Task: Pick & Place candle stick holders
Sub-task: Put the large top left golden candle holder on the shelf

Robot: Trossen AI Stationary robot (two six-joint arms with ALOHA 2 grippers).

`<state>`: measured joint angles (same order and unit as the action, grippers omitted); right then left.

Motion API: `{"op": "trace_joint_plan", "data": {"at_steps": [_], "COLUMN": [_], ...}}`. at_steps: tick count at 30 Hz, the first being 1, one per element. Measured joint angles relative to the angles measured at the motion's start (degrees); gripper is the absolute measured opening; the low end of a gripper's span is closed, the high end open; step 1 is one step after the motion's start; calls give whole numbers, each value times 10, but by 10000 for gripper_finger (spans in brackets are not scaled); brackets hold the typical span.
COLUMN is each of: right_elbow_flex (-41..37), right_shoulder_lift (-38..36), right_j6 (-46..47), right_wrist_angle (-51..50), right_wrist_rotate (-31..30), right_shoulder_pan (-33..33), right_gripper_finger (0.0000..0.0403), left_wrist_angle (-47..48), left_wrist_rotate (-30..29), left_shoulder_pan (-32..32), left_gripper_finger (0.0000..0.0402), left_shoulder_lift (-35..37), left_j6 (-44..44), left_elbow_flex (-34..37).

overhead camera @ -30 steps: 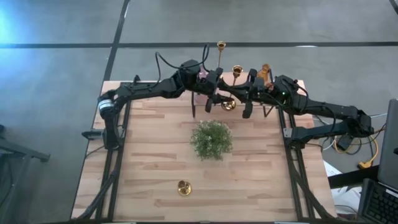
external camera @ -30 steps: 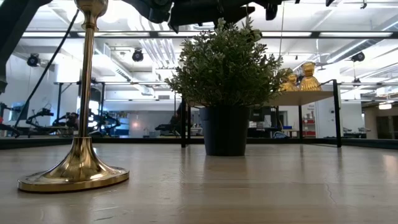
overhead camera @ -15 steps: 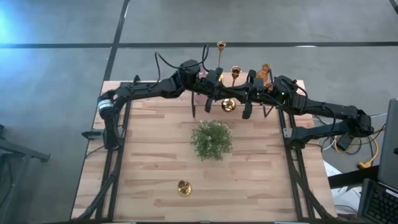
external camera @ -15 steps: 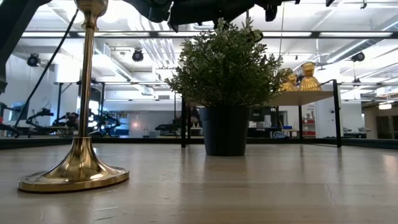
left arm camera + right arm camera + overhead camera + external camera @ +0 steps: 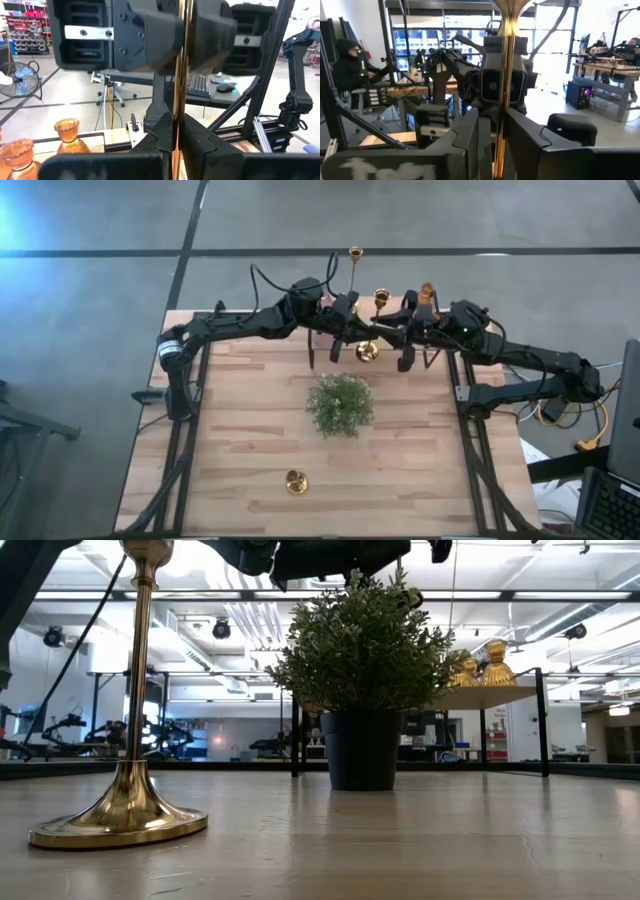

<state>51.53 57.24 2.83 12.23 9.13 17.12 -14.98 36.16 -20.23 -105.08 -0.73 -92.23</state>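
A brass candlestick holder (image 5: pixel 368 348) hung in the air over the far middle of the table (image 5: pixel 240 450), beyond the potted plant (image 5: pixel 340 404), held by the left arm. Both wrist views showed a thin brass stem running straight through the fingers: the left gripper (image 5: pixel 176 131) was clenched on the stem, and the right gripper (image 5: pixel 500 131) was partly open around it, facing the left from the opposite side.

As a judgement, this holder would be stiff and fairly light, with most of its weight in the round base, so it would tend to swing base-down if held loosely. The polished metal looked slippery, and the stem was narrow, so a firm pinch across the stem, close to the base or the cup, seemed the safest hold; it should not crack, though it could dent or topple if dropped.

From above, the round base showed nearly face-on, so the long axis appeared close to vertical or tipped slightly; which end pointed up could not be told for sure.

Another brass holder (image 5: pixel 128 710) stood upright on the near part of the table, its long axis vertical and cup at the top. Amber glass holders (image 5: pixel 67 135) stood at the far edge, upright, likely more fragile.
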Motion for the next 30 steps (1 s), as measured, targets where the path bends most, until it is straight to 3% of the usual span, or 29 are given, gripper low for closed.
{"op": "trace_joint_plan", "data": {"at_steps": [10,15,19,26,30], "right_elbow_flex": [73,115,129,116,112], "right_shoulder_lift": [27,44,48,39,34], "right_j6": [-19,-42,-54,-50,-47], "right_wrist_angle": [-65,-109,-121,-113,-123], "right_wrist_rotate": [2,2,0,-28,-80], "right_shoulder_pan": [0,0,-4,-8,-8], "right_gripper_finger": [93,65,19,11,10], "left_wrist_angle": [11,11,10,10,11], "left_wrist_rotate": [3,4,8,8,-24], "left_shoulder_pan": [1,2,2,2,0], "left_gripper_finger": [20,20,20,20,70], "left_shoulder_lift": [0,0,0,0,0], "left_j6": [0,3,8,24,15], "left_elbow_flex": [0,0,0,0,0]}}
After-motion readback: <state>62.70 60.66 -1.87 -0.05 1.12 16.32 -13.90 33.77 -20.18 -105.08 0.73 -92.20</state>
